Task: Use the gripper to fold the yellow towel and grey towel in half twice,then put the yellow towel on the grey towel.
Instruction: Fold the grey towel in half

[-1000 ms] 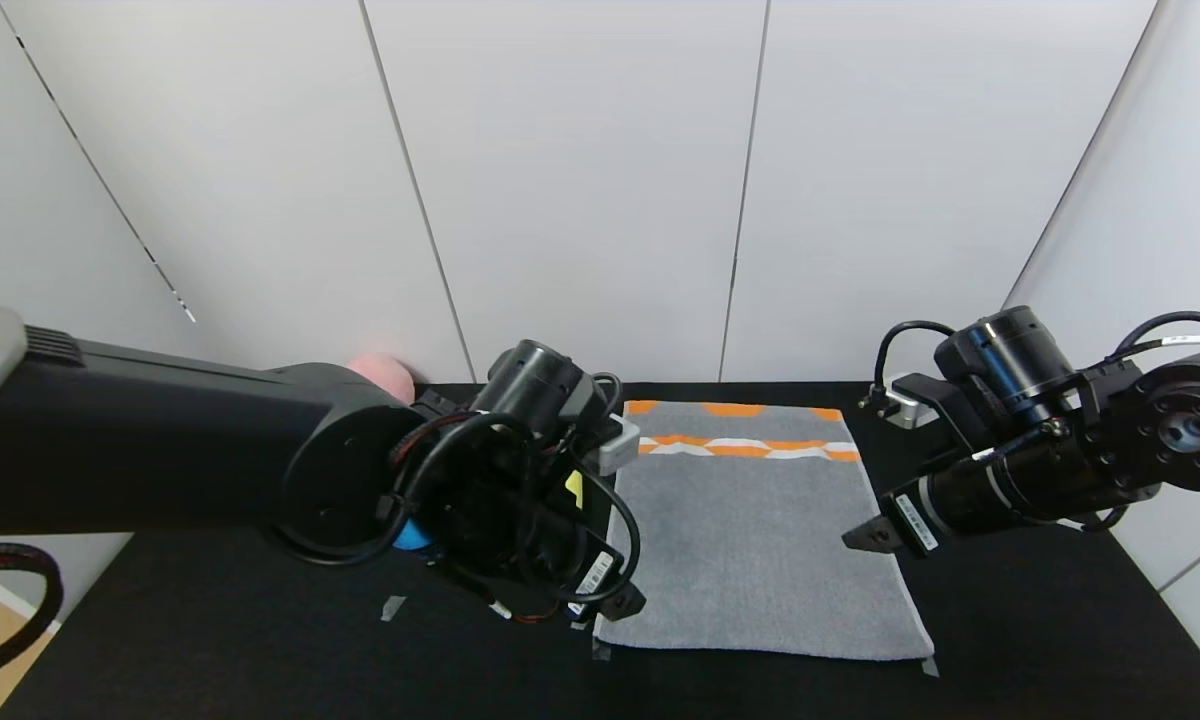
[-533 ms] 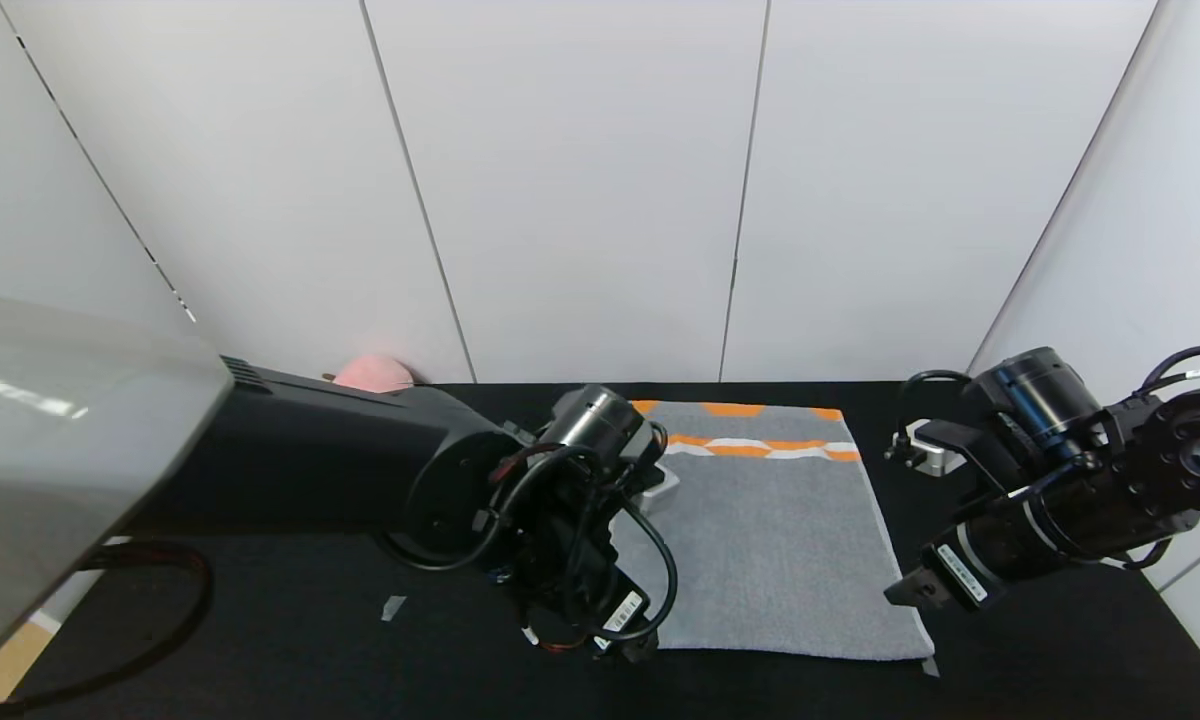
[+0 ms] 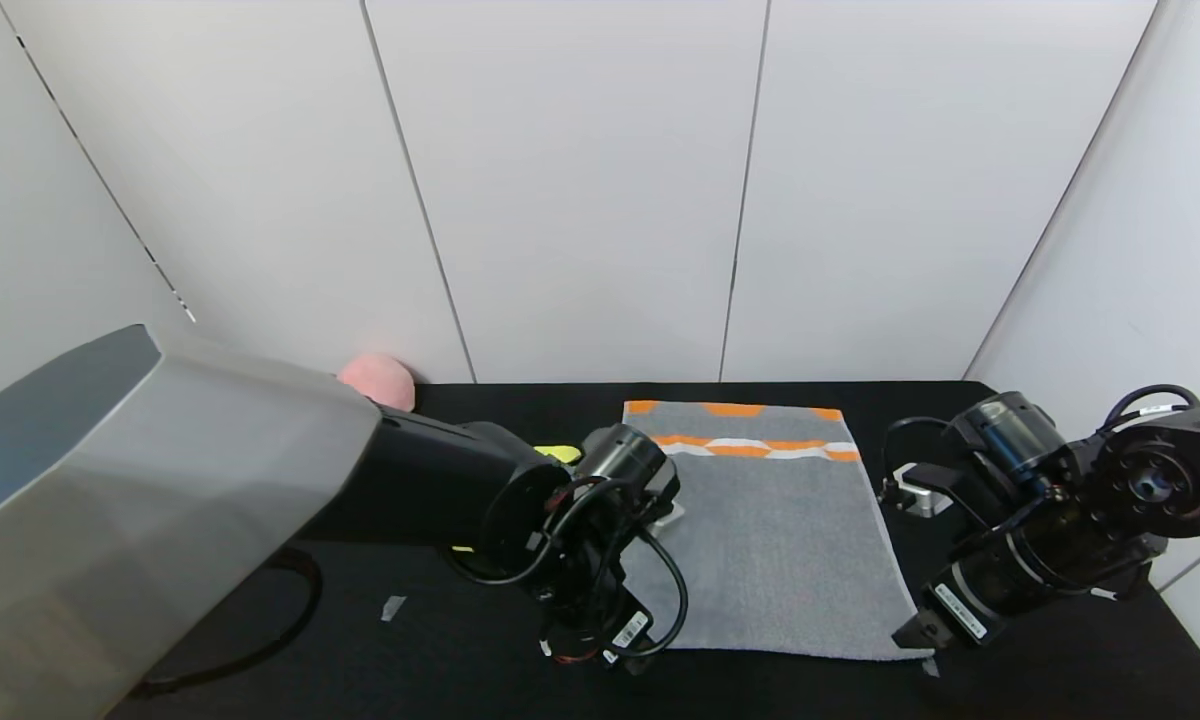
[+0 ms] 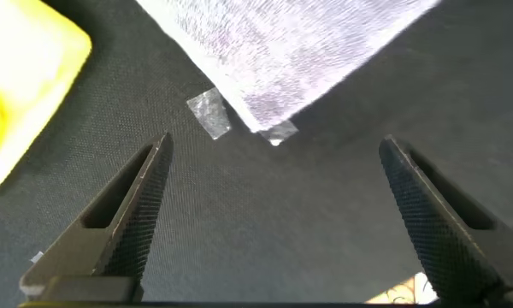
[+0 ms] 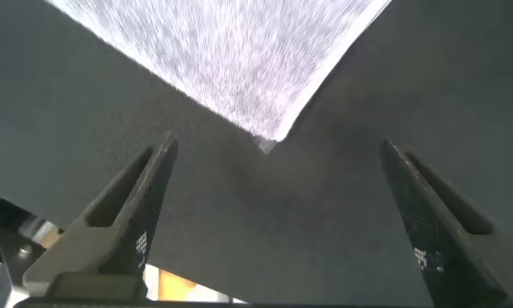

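Setting: a robot test bench, lab-like, not a home. Evidence I noted: a black cloth-covered table [image 3: 260, 640] that filled my workspace; plain white wall panels [image 3: 580, 190] with thin vertical seams that closed off the far side and both flanks; small scraps of clear tape [image 3: 392, 606] stuck to the tabletop as position marks near the towel corners; no furnishings in sight beyond my own two black cabled arms over the table.
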Controlling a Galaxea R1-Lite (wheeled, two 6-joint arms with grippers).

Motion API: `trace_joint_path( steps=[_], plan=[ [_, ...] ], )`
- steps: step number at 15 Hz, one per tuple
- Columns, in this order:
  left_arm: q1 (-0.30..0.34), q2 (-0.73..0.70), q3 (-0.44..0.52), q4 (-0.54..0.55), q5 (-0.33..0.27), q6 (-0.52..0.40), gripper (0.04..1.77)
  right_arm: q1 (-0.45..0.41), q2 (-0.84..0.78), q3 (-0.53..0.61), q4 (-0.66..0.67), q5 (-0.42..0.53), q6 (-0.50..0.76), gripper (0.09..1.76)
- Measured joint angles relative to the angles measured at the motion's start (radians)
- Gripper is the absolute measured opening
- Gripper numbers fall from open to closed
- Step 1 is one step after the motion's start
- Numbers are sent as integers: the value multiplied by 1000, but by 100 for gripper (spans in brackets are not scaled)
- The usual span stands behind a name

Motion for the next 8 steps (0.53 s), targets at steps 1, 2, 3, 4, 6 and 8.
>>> trace_joint_path(
  steps=[1,2,3,4,6,8],
  plan=[
    [0,11,0,-3,4,0,172,1,9,5,0,-1,0,170],
    [0,20,-1,-2,5,0,172,2,18,7,0,-1,0,170],
    [0,30,-1,-3,8,0,172,5,27,10,0,-1,0,171],
    [-2,37,-2,-4,12,0,172,7,36,11,-1,-2,0,171],
    [-10,55,-6,-7,31,-3,172,9,51,12,-1,-3,1,171],
    [-18,75,-18,-8,41,-7,172,13,65,11,-6,-5,4,171]
  ],
)
